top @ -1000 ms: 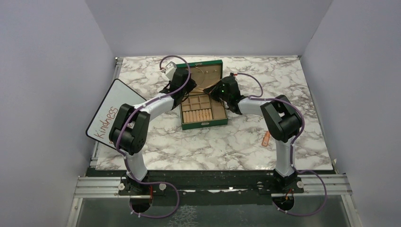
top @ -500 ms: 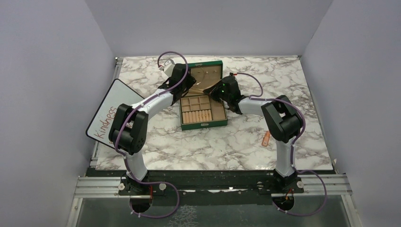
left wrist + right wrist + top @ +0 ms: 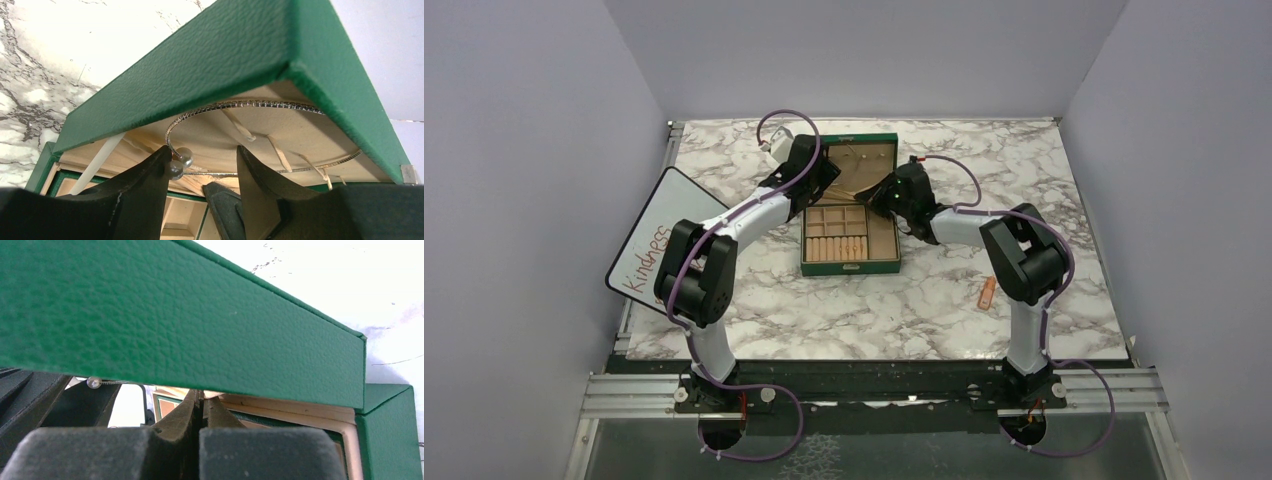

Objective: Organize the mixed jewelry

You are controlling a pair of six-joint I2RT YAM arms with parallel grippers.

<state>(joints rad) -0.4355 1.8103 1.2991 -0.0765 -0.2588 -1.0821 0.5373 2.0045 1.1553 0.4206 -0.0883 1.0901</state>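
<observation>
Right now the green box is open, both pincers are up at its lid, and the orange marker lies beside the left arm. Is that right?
No. The top external view shows the orange marker beside the right arm. The rest holds: the green box is open, with the left pincer and right pincer at its lid.

The marbled bench (image 3: 904,310) carries 1 open green box (image 3: 852,262), 1 whiteboard (image 3: 649,240) at its left edge and 1 orange marker (image 3: 987,292) on the right.
</observation>
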